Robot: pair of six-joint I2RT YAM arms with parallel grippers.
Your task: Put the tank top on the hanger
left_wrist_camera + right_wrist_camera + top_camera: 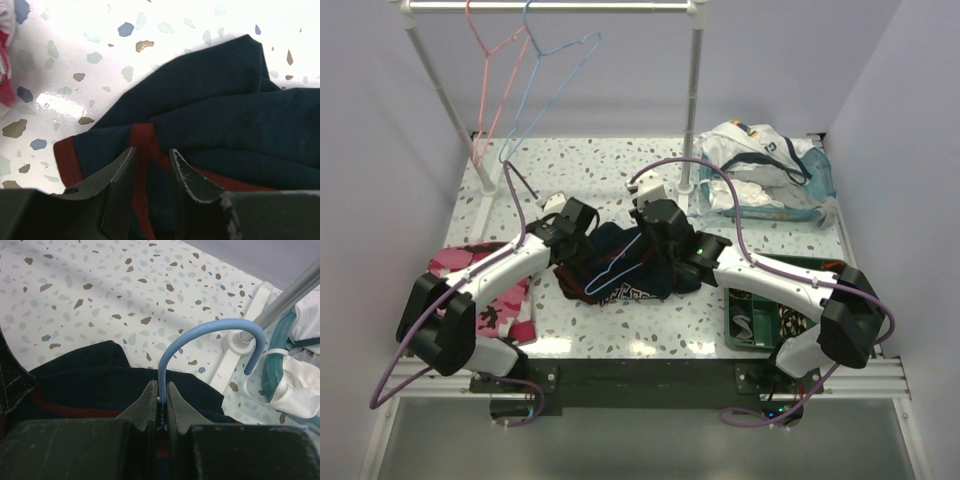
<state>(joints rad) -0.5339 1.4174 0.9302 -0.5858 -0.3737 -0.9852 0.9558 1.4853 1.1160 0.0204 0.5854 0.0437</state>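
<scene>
The navy tank top [616,243] lies crumpled in the middle of the table, with dark red trim and white lettering showing. The light blue hanger [610,272] is held up over it. My right gripper [161,385] is shut on the hanger's neck, just below the hook [210,327], over the tank top [85,370]. My left gripper [152,150] is low over the tank top [225,115] at its left side. Its jaws stand apart, with a strip of red trim [142,135] in the gap. From above, the left gripper [585,230] and right gripper [645,232] flank the top's far edge.
A white rack stands at the back with a pink hanger [495,70] and another light blue hanger [560,60]; its right post [692,100] is near the right gripper. White garments [760,165] are piled back right. A pink camouflage cloth [505,310] lies left, and a green bin [760,310] sits right.
</scene>
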